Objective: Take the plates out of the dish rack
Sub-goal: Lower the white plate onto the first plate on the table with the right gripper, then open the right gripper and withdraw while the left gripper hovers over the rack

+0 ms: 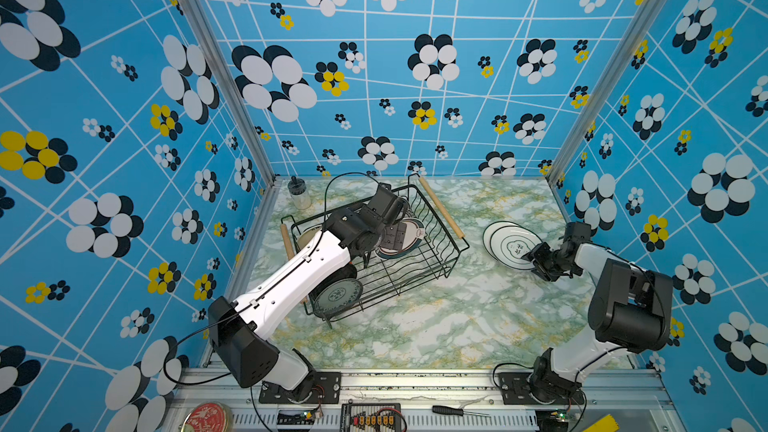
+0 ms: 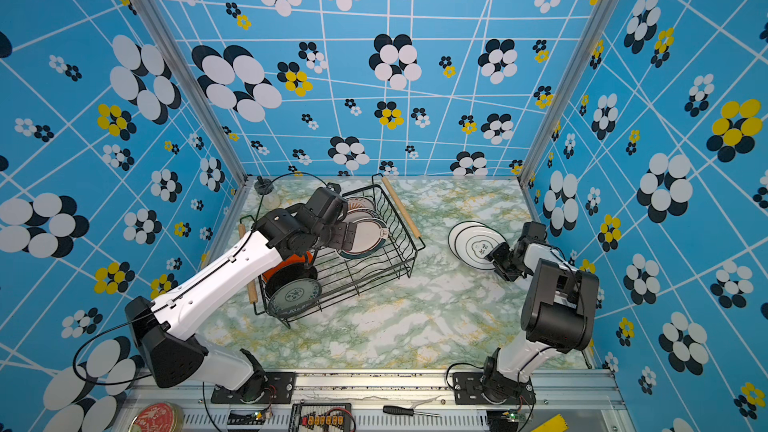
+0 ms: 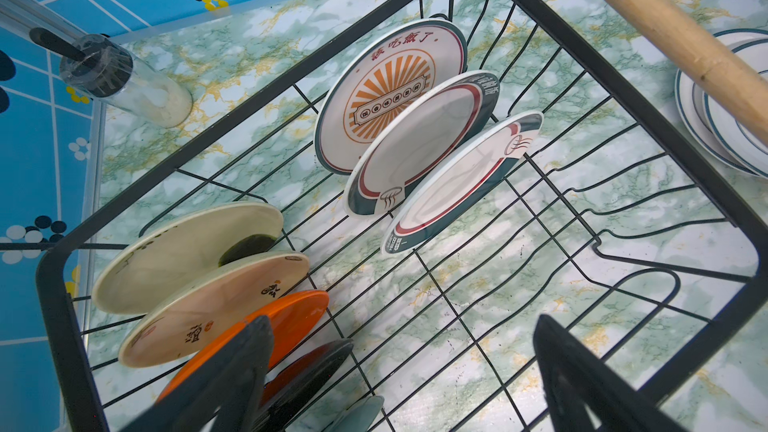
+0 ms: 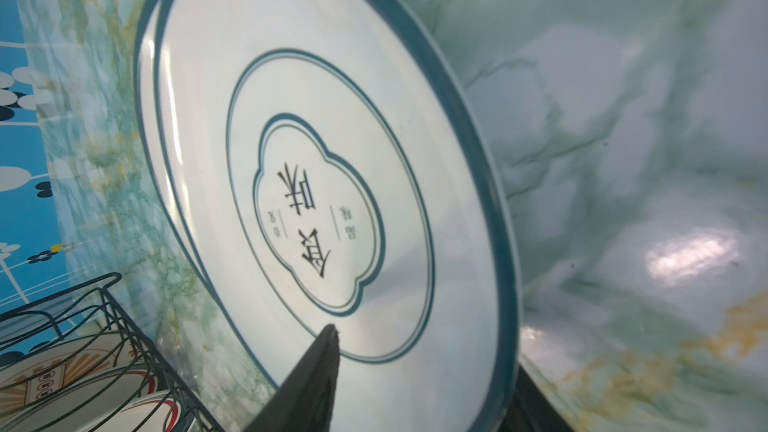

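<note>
The black wire dish rack (image 1: 432, 268) (image 2: 390, 268) (image 3: 623, 91) sits at the table's back left. Three white printed plates (image 3: 419, 139) stand upright in it. A row of cream (image 3: 187, 255), tan, orange (image 3: 291, 317), black and blue-grey (image 1: 336, 297) plates stands beside them. My left gripper (image 1: 395, 238) (image 3: 399, 367) hangs open over the rack, holding nothing, one finger next to the orange plate. Two white dark-rimmed plates (image 1: 509, 243) (image 4: 332, 160) lie stacked on the table at the right. My right gripper (image 1: 530, 257) is open, its jaws either side of the top plate's near rim.
A glass bottle (image 1: 299, 195) (image 3: 124, 81) with a black cap stands in the back left corner. The rack's wooden handle (image 3: 665, 27) runs between the rack and the stacked plates. A red tin (image 1: 208, 417) and a screwdriver (image 1: 457, 411) lie on the front rail. Patterned walls enclose three sides.
</note>
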{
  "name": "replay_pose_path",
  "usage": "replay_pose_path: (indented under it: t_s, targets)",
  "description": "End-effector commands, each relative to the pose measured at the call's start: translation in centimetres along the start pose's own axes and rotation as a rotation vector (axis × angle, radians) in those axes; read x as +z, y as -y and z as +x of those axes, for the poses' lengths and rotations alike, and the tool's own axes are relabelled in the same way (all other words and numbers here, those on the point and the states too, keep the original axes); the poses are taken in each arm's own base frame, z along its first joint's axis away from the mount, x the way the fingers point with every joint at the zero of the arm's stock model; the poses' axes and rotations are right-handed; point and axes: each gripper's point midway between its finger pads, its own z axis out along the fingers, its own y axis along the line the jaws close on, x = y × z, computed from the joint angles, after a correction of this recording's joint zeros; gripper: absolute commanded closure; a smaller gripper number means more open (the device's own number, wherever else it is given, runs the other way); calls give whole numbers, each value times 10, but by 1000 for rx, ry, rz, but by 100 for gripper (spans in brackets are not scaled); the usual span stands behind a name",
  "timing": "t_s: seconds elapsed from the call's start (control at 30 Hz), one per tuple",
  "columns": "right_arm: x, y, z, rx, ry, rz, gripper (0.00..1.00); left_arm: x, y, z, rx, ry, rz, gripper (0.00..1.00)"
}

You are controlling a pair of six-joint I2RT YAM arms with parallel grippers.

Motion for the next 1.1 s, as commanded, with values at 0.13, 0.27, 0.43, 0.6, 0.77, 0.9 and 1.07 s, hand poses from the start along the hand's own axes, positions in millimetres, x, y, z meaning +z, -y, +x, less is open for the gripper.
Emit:
replay_pose_path:
  t_s: [0.13,0.27,0.43,0.6,0.77,0.9,1.07]
  targets:
    - [2,-7,-3,-45,-14,47,41,-1,-6,3,-16,-6,-1,1]
    - [3,-13,-3,-86,-23,92,38,0,-7,5,-18,-16,4,1]
    - [4,-14,-4,-115,-33,153,34,2,-7,8,-19,-31,9,1]
    - [3,-15,-7,-150,-32,206,31,7,-10,10,-29,-48,8,1]
    - [7,-14,-7,-166,-39,229,27,14,-11,13,-47,-70,28,1]
    - [10,-13,-6,-169,-46,232,23,22,-7,14,-23,-87,51,1]
    - [10,-14,-6,-175,-41,225,9,35,-3,10,28,-96,50,1]
